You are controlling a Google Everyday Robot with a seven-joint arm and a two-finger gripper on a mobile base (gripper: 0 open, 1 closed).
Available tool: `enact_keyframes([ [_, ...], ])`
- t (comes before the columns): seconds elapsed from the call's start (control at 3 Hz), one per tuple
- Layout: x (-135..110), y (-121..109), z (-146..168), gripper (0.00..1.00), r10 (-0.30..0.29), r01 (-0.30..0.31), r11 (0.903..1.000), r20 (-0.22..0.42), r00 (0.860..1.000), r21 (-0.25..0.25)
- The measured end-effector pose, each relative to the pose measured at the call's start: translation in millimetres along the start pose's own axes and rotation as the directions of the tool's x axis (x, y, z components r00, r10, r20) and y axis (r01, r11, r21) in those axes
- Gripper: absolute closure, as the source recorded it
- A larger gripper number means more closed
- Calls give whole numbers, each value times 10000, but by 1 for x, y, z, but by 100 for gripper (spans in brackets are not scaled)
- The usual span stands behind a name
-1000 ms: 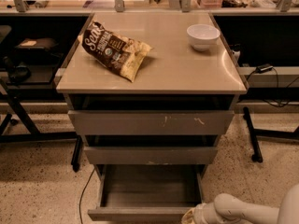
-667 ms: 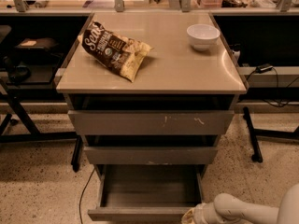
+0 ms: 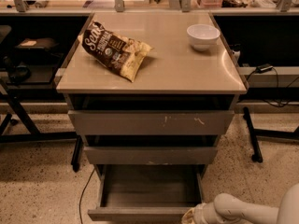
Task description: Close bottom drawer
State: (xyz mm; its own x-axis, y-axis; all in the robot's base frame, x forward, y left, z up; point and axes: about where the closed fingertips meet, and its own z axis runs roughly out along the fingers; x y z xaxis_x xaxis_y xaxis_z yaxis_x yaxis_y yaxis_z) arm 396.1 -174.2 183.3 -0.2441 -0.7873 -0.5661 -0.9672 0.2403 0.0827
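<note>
Grey-brown metal bottom drawer [image 3: 140, 213] stands open. Pale pincer [image 3: 190, 216] at its front's right end; open or closed, cannot tell. Push straight in, nearer centre.

Rounded white arm [image 3: 250, 212]; tan claw [image 3: 191, 217], bottom right.

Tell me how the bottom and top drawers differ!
The bottom drawer is pulled far out; the top drawer barely sticks out. The bottom drawer is narrower and plain; the top drawer is wider, with white scratches. Both are grey-brown. The gripper sits by the bottom drawer's front corner.
</note>
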Motion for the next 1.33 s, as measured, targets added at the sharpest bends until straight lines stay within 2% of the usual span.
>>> enact_keyframes([
  [0.33,0,0,0,12,0,0,10000,0,10000,0],
  [0.67,-5,-14,8,0,-105,106,9999,143,9998,-60],
  [1.0,-18,-44,14,0,-320,319,9995,452,9985,45],
  [1.33,-37,-92,13,20,-841,816,9957,589,9947,443],
])
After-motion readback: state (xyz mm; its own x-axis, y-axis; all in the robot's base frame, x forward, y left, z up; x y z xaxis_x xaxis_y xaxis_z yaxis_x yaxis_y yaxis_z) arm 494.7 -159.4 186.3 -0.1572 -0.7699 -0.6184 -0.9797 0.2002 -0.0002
